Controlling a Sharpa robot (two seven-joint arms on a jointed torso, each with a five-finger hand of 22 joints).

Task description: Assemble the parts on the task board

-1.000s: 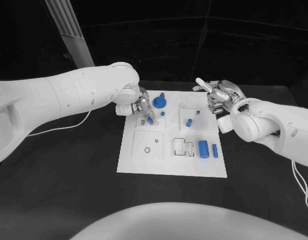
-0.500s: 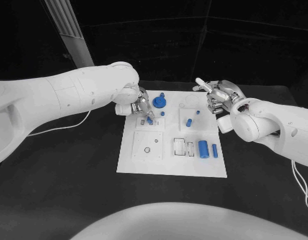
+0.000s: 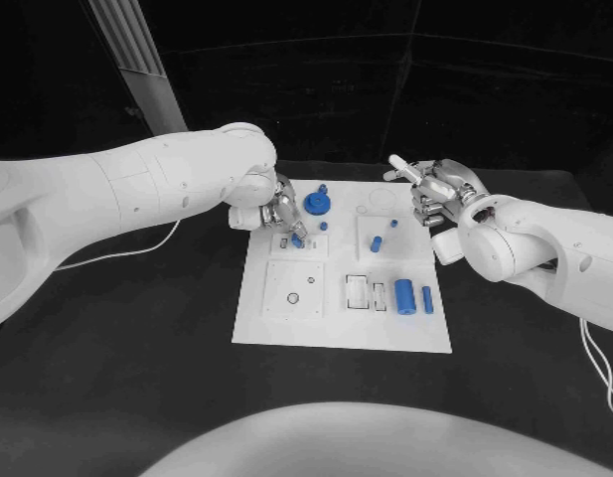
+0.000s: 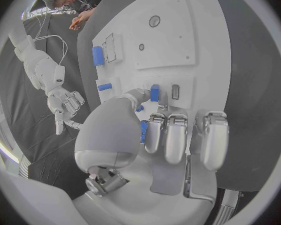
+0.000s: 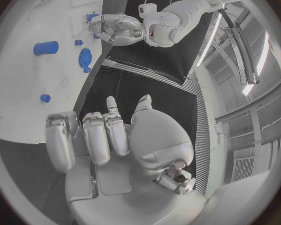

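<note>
Black table [image 3: 134, 328], matte, bearing a thin pale cable [image 3: 120, 253] at 9 o'clock and another cable [image 3: 607, 373] at 4 o'clock. Dark panelled wall [image 3: 435, 89] behind, seams visible. Pale ribbed column [image 3: 137, 60] at 11 o'clock. Long ceiling strip lights [image 5: 248, 50] over dark ribbed surfaces in the right wrist view.

The head camera is looking down from above onto the task board [image 3: 342, 298], taking in both arms at middle range. The left wrist camera is sitting close behind the left hand [image 4: 172, 135], facing past its fingers onto the board [image 4: 172, 35] just beyond. The right wrist camera is sitting behind the right hand [image 5: 109, 135], catching the board's edge [image 5: 28, 85] beyond its fingertips. All three are sharing the board.
</note>
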